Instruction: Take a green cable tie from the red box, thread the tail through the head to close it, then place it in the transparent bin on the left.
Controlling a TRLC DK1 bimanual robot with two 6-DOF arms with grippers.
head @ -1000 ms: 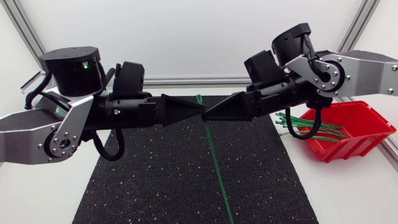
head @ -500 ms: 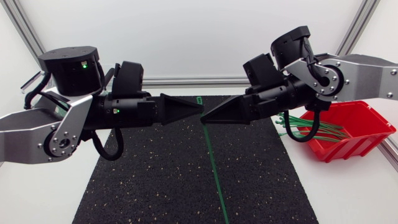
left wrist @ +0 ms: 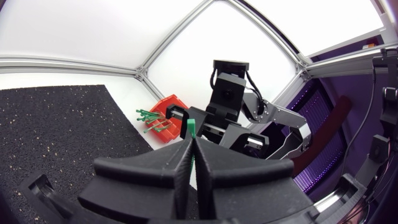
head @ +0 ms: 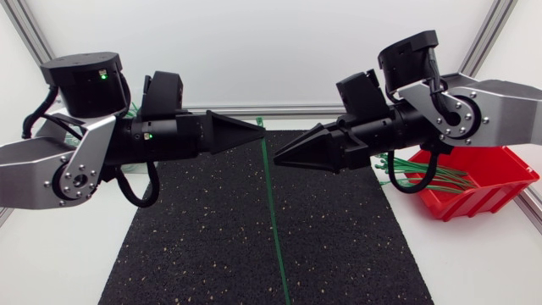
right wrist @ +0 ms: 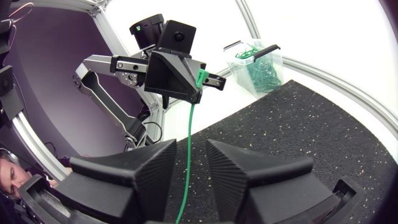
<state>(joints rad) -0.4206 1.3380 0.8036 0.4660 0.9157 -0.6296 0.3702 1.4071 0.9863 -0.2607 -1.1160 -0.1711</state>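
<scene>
1. over the mat (head: 195, 241), left gripper (head: 257, 130) stays clamped on the tie (head: 274, 222), tail hanging to six o'clock.
2. right gripper (head: 282, 156), jaws apart, has backed off to its four o'clock; loop not yet closed.

Left gripper (head: 258, 130) has pulled up and back toward the far edge of the mat (head: 212, 241), away from the right gripper (head: 277, 157). The tips were almost touching 1 s ago and now have a clear gap between them, with the left tip higher. The whole left arm has shifted the same way, toward the mat's far-left corner. The tie (head: 272, 203) went along with the left gripper: its head now sits at the mat's far edge, where before it was further in over the mat. The tail's low end has swung toward the mat's left side. The right gripper has tilted, wrist raised and tip pointing slightly down at the mat.
</scene>
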